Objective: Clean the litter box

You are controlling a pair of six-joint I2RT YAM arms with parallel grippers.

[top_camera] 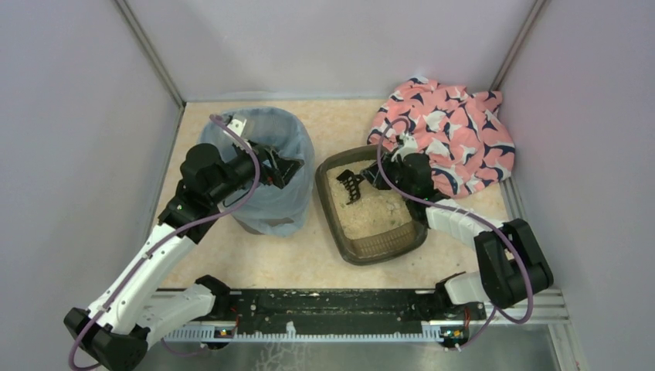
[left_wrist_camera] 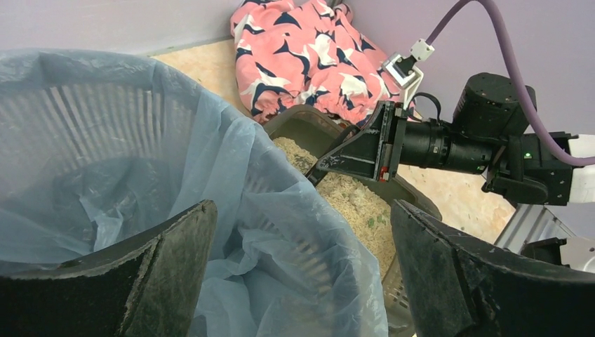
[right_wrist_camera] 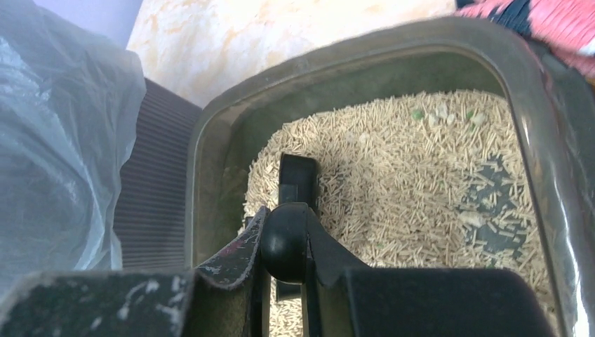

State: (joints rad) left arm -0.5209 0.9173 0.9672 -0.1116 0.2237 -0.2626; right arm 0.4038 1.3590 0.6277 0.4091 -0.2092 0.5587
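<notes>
The litter box [top_camera: 384, 249] is a dark brown tray of beige litter, right of centre on the floor. My right gripper [top_camera: 369, 178] reaches in over its far right corner, shut on the handle of a small black slotted scoop [top_camera: 349, 185]. In the right wrist view the jaws [right_wrist_camera: 284, 242] clamp the handle's rounded end, and the scoop [right_wrist_camera: 297, 175] points down into the litter near the tray's left wall [right_wrist_camera: 210, 119]. Pale clumps and green bits [right_wrist_camera: 442, 112] lie at the far side. My left gripper [top_camera: 292, 170] hangs open above the bin's right rim, holding nothing.
A round bin lined with a translucent blue bag [top_camera: 263, 166] stands just left of the tray, almost touching it. A pink patterned cloth [top_camera: 448, 131] is bunched in the back right corner. Grey walls close in three sides.
</notes>
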